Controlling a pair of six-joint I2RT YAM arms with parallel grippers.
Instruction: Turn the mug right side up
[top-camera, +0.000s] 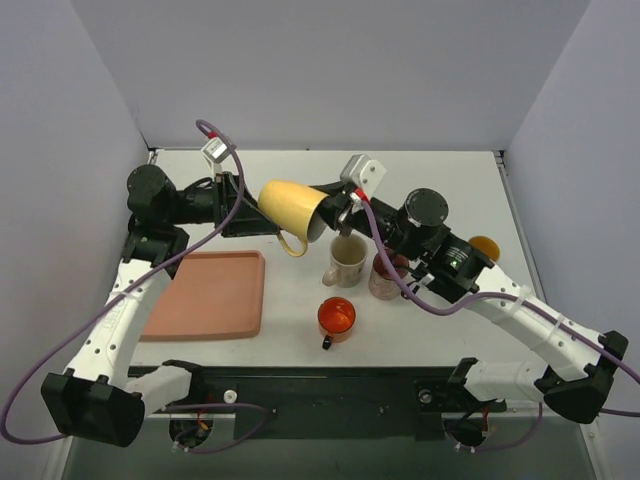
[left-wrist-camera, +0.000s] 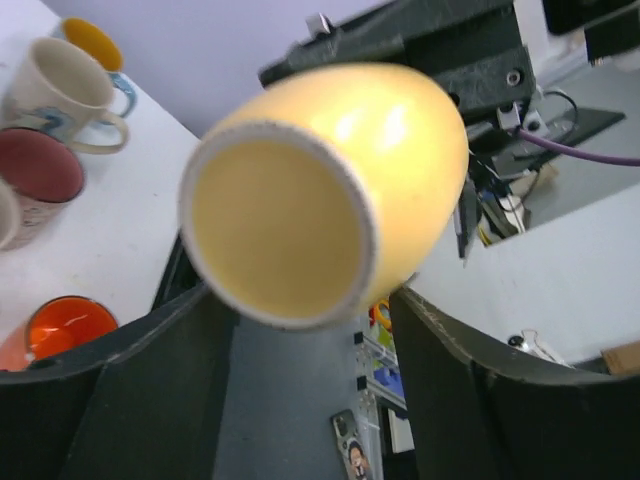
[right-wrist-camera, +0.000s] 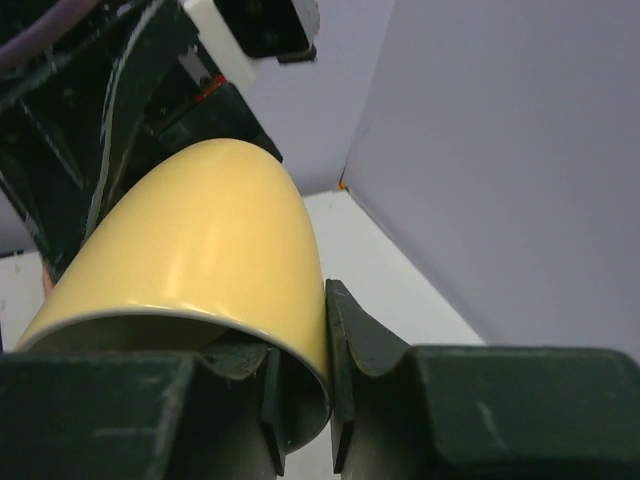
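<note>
Nearest the lens in the right wrist view, the right tool (right-wrist-camera: 308, 385) is clamped on the rim of the yellow mug (right-wrist-camera: 200, 240), 1 finger inside the mouth and 1 outside against the wall. The top view places this mug (top-camera: 290, 207) off the surface (top-camera: 420, 180), lying on its side between both tools, mouth toward the right tool (top-camera: 335, 213), base toward the left tool (top-camera: 245, 205). Only the top view shows the handle (top-camera: 292, 245), which hangs downward.

The left wrist view alone shows the mug's base (left-wrist-camera: 280, 230) with its pale foot ring. The left tool (left-wrist-camera: 298, 300) stands open there, its 2 fingers spread either side of the base; contact cannot be confirmed.

Under the mug stand an orange cup (top-camera: 337, 316), a cream cup (top-camera: 347, 260) and a maroon cup (top-camera: 385, 275). A pink tray (top-camera: 210, 295) lies to the left.
</note>
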